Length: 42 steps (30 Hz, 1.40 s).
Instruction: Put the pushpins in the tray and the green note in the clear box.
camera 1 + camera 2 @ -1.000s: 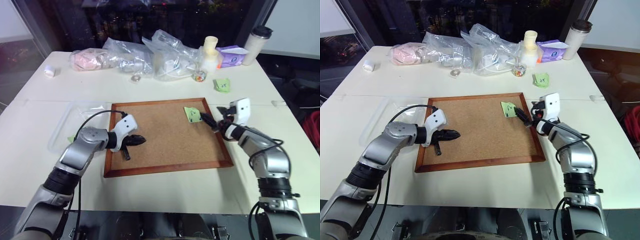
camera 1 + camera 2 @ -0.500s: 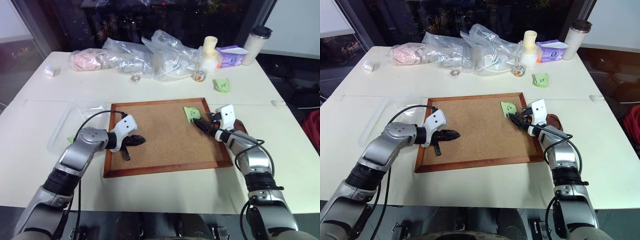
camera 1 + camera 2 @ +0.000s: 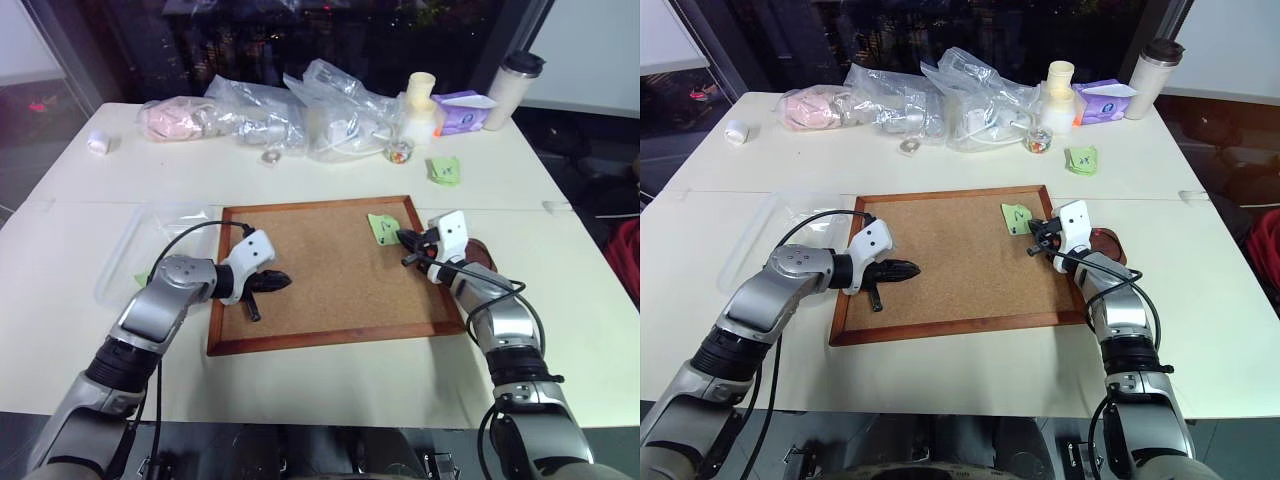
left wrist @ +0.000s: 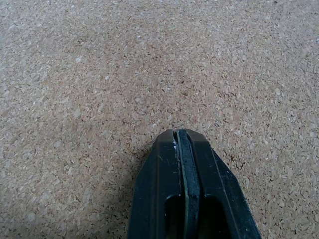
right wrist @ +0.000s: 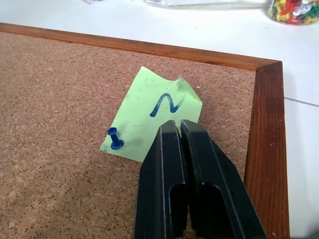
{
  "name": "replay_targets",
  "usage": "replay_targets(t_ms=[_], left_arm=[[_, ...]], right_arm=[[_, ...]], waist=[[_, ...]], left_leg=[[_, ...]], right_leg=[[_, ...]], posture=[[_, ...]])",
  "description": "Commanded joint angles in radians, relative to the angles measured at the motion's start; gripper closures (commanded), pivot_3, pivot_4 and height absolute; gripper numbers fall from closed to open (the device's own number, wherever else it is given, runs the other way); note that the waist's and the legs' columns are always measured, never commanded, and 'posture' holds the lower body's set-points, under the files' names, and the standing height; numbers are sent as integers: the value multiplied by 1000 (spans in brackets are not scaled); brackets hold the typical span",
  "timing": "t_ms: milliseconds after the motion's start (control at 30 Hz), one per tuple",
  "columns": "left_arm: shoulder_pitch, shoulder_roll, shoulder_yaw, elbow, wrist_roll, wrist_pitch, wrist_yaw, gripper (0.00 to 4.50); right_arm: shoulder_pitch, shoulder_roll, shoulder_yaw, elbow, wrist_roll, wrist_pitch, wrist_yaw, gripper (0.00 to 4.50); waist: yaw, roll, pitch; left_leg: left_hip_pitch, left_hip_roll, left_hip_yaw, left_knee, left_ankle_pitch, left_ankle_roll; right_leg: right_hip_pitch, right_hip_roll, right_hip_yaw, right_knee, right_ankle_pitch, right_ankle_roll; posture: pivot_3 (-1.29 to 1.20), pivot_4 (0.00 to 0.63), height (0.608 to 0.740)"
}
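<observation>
Where green note [image 5: 149, 117] lies, right hand [image 5: 178, 127] closed, fingertips over its edge

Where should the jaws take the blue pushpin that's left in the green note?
By its head. The blue pushpin stands in the green note's lower corner on the cork board, head raised above the paper and leaning slightly. Probably come from above, jaws either side of the head, then pull straight up; nothing beside it crowds the approach.

open cork board [image 3: 330, 270] is lying bare between the arms; plastic bags [image 3: 300, 115] are crowding the table's far edge.
</observation>
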Motion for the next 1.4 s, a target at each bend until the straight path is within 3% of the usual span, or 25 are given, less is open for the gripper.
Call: replay_targets(t_ms=[33, 367, 700, 1400], left_arm=[[48, 13, -75, 41, 31, 38, -23, 4500], [42, 5, -83, 55, 38, 22, -33, 4500], [50, 3, -86, 61, 40, 8, -37, 4500], [22, -13, -92, 105, 66, -26, -69, 4500]], right_arm=[[-19, -10, -65, -124, 31, -34, -32, 4481], [4, -22, -121, -222, 65, 30, -73, 4481], [194, -103, -300, -398, 129, 172, -163, 4481], [313, -6, -260, -387, 122, 210, -245, 4481]], waist=[[0, 1, 1], [0, 1, 0], [-1, 2, -1], [1, 6, -5]], left_leg=[[0, 0, 0, 0, 0, 0], [0, 0, 0, 0, 0, 0], [0, 0, 0, -1, 0, 0], [0, -1, -1, -1, -1, 1]], right_leg=[[0, 0, 0, 0, 0, 0], [0, 0, 0, 0, 0, 0], [1, 0, 0, -1, 0, 0], [1, -1, 1, -1, 0, 0]], posture=[[0, 150, 737], [0, 150, 737], [0, 150, 737], [0, 150, 737]])
